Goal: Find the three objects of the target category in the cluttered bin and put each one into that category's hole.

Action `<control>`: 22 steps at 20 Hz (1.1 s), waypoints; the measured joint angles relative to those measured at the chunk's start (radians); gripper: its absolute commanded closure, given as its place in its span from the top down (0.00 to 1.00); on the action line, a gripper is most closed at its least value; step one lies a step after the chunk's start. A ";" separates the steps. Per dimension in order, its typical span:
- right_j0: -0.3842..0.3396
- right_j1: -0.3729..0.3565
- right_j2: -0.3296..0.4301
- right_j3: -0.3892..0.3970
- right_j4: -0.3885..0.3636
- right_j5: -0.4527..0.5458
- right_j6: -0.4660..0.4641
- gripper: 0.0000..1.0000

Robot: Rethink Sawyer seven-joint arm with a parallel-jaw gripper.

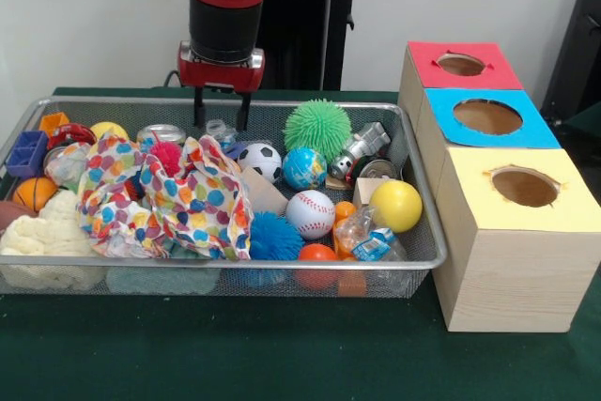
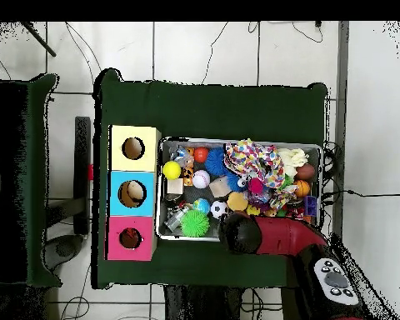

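Note:
The wire-mesh bin (image 1: 216, 266) is full of clutter; it also shows in the overhead view (image 2: 237, 140). A blue plush toy shows in the overhead view. A spotted cloth (image 1: 188, 194) lies heaped over the bin's middle left and hides what is under it. My gripper (image 1: 222, 112) hangs open and empty over the bin's far edge, just above a small clear jar (image 1: 218, 129). In the overhead view the arm (image 2: 253, 233) covers the gripper. The red-topped box's round hole (image 1: 460, 64) is at the far right, also seen from overhead (image 2: 131, 239).
Blue-topped (image 1: 488, 116) and yellow-topped (image 1: 524, 187) boxes stand in front of the red one. In the bin lie a green spiky ball (image 1: 317, 127), blue spiky ball (image 1: 274, 237), yellow ball (image 1: 395, 205), baseball (image 1: 310, 213), soccer ball (image 1: 261, 161) and cream cloth (image 1: 42, 237).

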 measured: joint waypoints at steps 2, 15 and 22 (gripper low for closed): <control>-0.014 -0.003 0.000 0.000 0.000 0.001 0.000 1.00; -0.128 -0.091 0.036 -0.089 -0.001 0.273 0.000 1.00; -0.182 -0.083 0.114 -0.176 -0.001 0.318 0.000 1.00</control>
